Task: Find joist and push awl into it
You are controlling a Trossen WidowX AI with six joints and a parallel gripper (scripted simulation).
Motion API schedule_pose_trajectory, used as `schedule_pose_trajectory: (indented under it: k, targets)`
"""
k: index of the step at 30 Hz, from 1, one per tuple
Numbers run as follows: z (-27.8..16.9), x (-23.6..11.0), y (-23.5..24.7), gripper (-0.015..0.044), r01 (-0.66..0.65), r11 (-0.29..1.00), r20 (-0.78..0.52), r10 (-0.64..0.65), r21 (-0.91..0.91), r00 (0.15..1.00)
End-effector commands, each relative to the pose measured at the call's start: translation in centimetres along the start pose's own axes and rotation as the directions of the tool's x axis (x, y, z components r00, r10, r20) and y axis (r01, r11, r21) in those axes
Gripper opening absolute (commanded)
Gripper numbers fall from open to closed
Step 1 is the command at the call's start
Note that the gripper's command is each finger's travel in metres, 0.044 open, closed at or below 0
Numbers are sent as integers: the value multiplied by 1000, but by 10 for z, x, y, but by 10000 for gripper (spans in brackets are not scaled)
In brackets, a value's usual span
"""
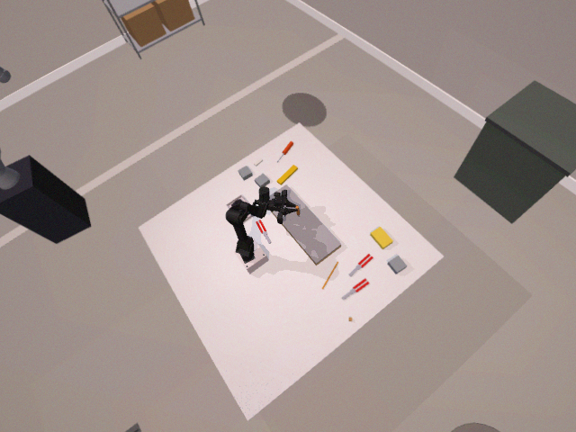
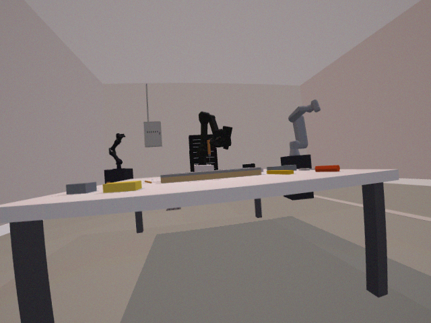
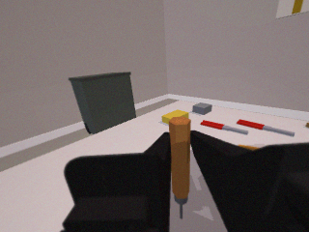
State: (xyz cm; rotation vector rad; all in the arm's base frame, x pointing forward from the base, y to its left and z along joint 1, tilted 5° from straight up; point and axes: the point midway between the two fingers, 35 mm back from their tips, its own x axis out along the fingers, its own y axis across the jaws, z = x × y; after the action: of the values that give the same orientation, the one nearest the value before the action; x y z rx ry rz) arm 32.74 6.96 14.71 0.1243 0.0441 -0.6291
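Observation:
My gripper (image 1: 289, 211) (image 2: 211, 145) (image 3: 179, 136) is shut on the awl (image 1: 297, 211) (image 2: 209, 147) (image 3: 180, 159). The awl has an orange handle and a thin metal tip. It hangs upright with the tip down, held well above the far end of the grey floor panel (image 1: 315, 230) (image 2: 209, 175) (image 3: 205, 214). The panel lies flat on the white table (image 1: 279, 335) (image 2: 209, 194). A small tray (image 1: 236, 200) shows behind the arm and is mostly hidden by it. I cannot make out the stud finder.
A yellow bar (image 1: 287, 174), two grey blocks (image 1: 245, 173) (image 1: 262, 179) and a red screwdriver (image 1: 284, 150) lie beyond the panel. A yellow block (image 1: 381, 237) (image 3: 175, 116), a grey block (image 1: 396, 263) (image 3: 202, 108), red-handled tools (image 1: 362, 264) (image 1: 355, 288) and a thin rod (image 1: 330, 274) lie to the right. A dark green cabinet (image 1: 516, 153) (image 3: 103, 99) stands off the table.

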Motion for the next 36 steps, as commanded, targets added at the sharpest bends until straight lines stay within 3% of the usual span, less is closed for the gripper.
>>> schedule_pose_trajectory:
  k: [1,36]
  targets:
    - [-2,0,-1,0,5,1000,2,-5,3,1000]
    - [-20,2,-1,0,5,1000,2,-5,3,1000]
